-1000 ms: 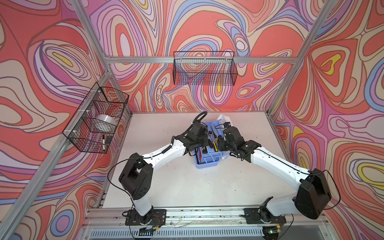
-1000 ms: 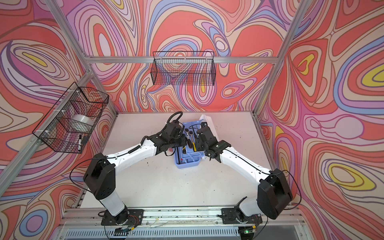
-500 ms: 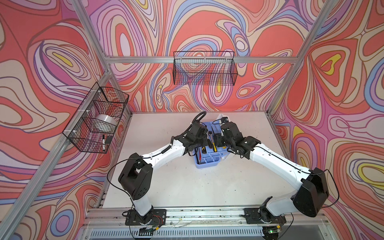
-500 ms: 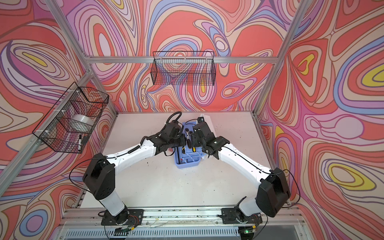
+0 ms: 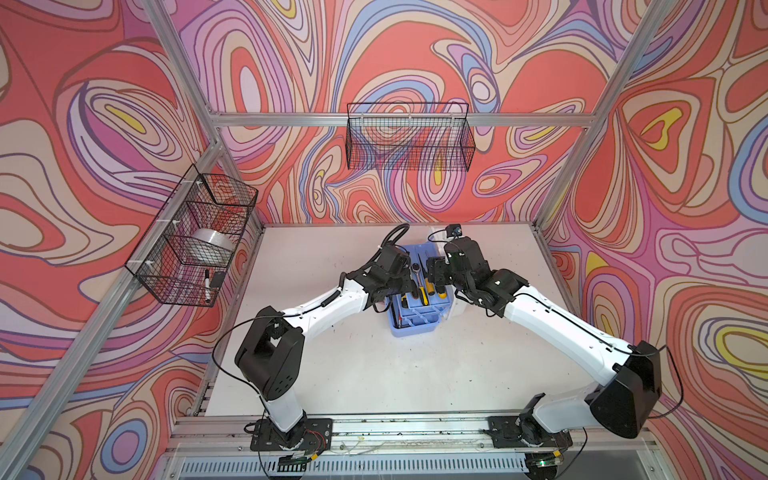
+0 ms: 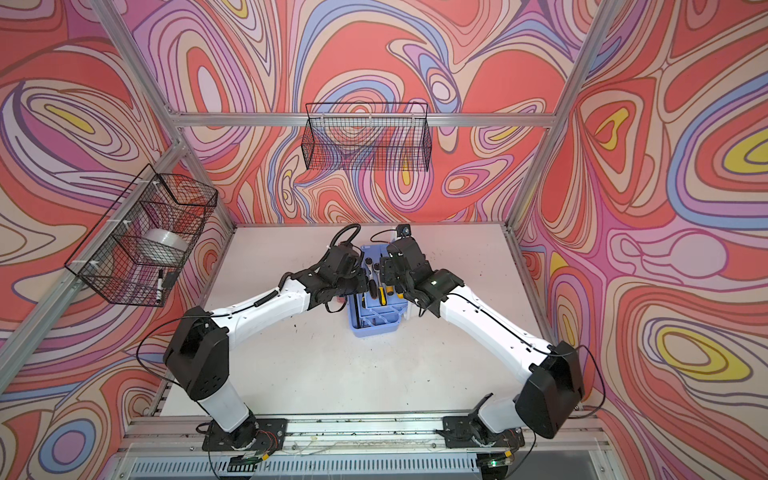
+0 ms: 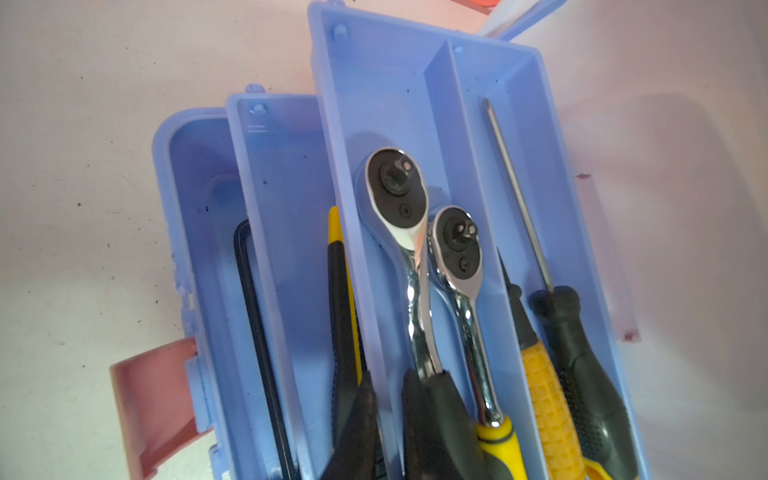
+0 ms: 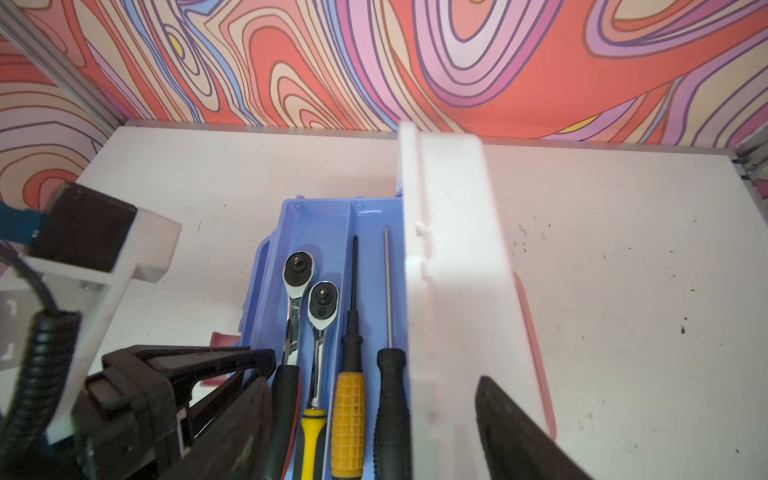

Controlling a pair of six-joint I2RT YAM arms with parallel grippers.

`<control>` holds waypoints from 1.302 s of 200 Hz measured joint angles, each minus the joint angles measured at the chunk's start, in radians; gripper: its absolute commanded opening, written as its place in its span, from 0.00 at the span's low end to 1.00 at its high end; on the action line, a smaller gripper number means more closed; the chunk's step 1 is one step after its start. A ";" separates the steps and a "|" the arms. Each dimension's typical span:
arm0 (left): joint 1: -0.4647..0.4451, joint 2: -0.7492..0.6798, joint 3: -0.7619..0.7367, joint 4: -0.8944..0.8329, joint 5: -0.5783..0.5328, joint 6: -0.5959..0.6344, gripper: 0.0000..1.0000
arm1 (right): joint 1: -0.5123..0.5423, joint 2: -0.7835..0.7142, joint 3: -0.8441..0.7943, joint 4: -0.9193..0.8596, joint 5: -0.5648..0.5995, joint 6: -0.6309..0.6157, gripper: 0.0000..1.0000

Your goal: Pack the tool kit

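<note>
Left jaws closed on the tray (image 7: 386, 83) side wall, apparently to steady it over the base (image 7: 195, 232); right jaws wide apart astride the upright white lid (image 8: 453, 249), gripping nothing; tool kit (image 5: 415, 328) open on the surface (image 5: 374, 374) between both arms

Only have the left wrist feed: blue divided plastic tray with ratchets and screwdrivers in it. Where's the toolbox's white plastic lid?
Observer: The white plastic lid is raised, standing roughly on edge along the long side of the blue divided plastic tray that faces the right arm.
Operator: Right hand clamped on it?
Observer: No. The right hand is open, its fingers spread wide.
Operator: Anything sitting outside the box?
Observer: The black wire basket on the left wall holds a roll of clear tape and a marker.
</note>
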 measured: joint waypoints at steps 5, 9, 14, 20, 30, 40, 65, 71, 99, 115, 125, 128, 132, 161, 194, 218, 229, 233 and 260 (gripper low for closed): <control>0.002 0.000 -0.001 -0.003 0.000 0.000 0.13 | 0.000 -0.012 -0.008 0.002 0.006 -0.006 0.87; 0.002 -0.001 -0.002 -0.005 0.000 0.000 0.13 | -0.002 -0.024 -0.015 0.004 0.008 -0.013 0.87; 0.003 -0.002 -0.005 -0.006 -0.001 0.000 0.13 | -0.005 -0.040 -0.026 0.008 0.009 -0.020 0.88; 0.004 -0.004 -0.008 -0.006 -0.003 0.000 0.14 | -0.009 -0.055 -0.039 0.013 0.007 -0.025 0.88; 0.005 -0.009 -0.016 -0.011 -0.008 0.000 0.15 | -0.023 -0.081 -0.064 0.021 -0.005 -0.033 0.88; 0.006 -0.014 -0.027 -0.014 -0.012 0.000 0.17 | -0.043 -0.105 -0.094 0.033 -0.022 -0.040 0.89; 0.014 -0.029 -0.068 -0.034 -0.030 0.000 0.24 | -0.089 -0.150 -0.176 0.059 -0.065 -0.050 0.89; 0.015 -0.033 -0.078 -0.042 -0.037 0.001 0.25 | -0.098 -0.158 -0.194 0.063 -0.074 -0.050 0.89; 0.016 -0.077 -0.130 -0.077 -0.054 0.000 0.33 | -0.126 -0.184 -0.255 0.075 -0.113 -0.049 0.89; 0.012 -0.121 -0.156 -0.088 -0.062 0.001 0.34 | -0.146 -0.194 -0.274 0.075 -0.127 -0.049 0.89; 0.010 -0.153 -0.172 -0.091 -0.071 0.002 0.34 | -0.155 -0.196 -0.280 0.076 -0.133 -0.049 0.89; 0.010 -0.163 -0.178 -0.091 -0.076 0.001 0.34 | -0.158 -0.196 -0.280 0.077 -0.137 -0.049 0.89; 0.009 -0.172 -0.183 -0.091 -0.077 0.002 0.34 | -0.160 -0.196 -0.282 0.079 -0.138 -0.049 0.89; 0.009 -0.239 -0.238 -0.091 -0.097 0.002 0.33 | -0.170 -0.196 -0.289 0.091 -0.153 -0.048 0.89; 0.009 -0.257 -0.291 -0.090 -0.103 0.001 0.32 | -0.170 -0.192 -0.291 0.108 -0.169 -0.045 0.89; 0.009 -0.248 -0.304 -0.088 -0.099 0.001 0.29 | -0.171 -0.185 -0.292 0.120 -0.178 -0.042 0.89; 0.009 -0.237 -0.304 -0.079 -0.092 0.000 0.28 | -0.171 -0.182 -0.292 0.128 -0.187 -0.042 0.89; 0.009 -0.233 -0.304 -0.076 -0.089 0.001 0.28 | -0.171 -0.180 -0.292 0.130 -0.192 -0.041 0.89; 0.009 -0.194 -0.304 -0.043 -0.048 0.000 0.28 | -0.172 -0.175 -0.301 0.157 -0.241 -0.040 0.89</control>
